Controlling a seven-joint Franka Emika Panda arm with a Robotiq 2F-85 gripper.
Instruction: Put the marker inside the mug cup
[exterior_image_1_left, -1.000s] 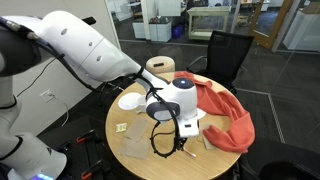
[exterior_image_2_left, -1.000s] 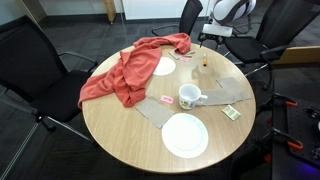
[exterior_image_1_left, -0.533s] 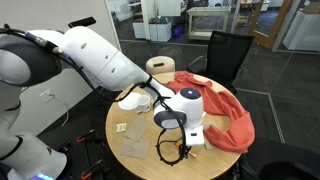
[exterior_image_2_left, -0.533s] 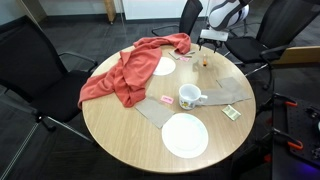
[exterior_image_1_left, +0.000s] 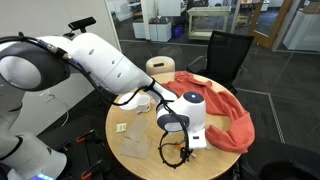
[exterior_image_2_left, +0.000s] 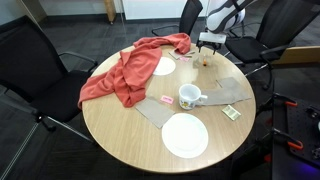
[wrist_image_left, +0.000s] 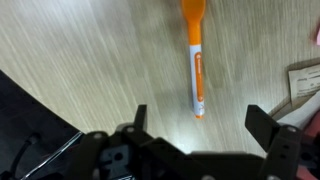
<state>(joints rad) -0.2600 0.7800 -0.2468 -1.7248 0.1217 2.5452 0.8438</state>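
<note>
Descending, claw (wrist_image_left: 198, 130) nears marker (wrist_image_left: 195, 62).

Exterior view set near the arm's base, slightly raised: it faces across the round table (exterior_image_1_left: 114, 120) (exterior_image_1_left: 172, 150), with the gripper close in the foreground and the red cloth (exterior_image_1_left: 228, 118) beyond the jaws. Exterior view from the opposite side, higher and farther back: it looks down over the whole table (exterior_image_2_left: 120, 130), gripper (exterior_image_2_left: 210, 42) at the far rim, cloth (exterior_image_2_left: 125, 75) off to one side of the jaws. Both share tabletop, cloth and gripper. Wrist view: very close, straight down between spread fingers (wrist_image_left: 138, 118), showing wood grain, with the marker (wrist_image_left: 195, 60) ahead of the jaws.
</note>
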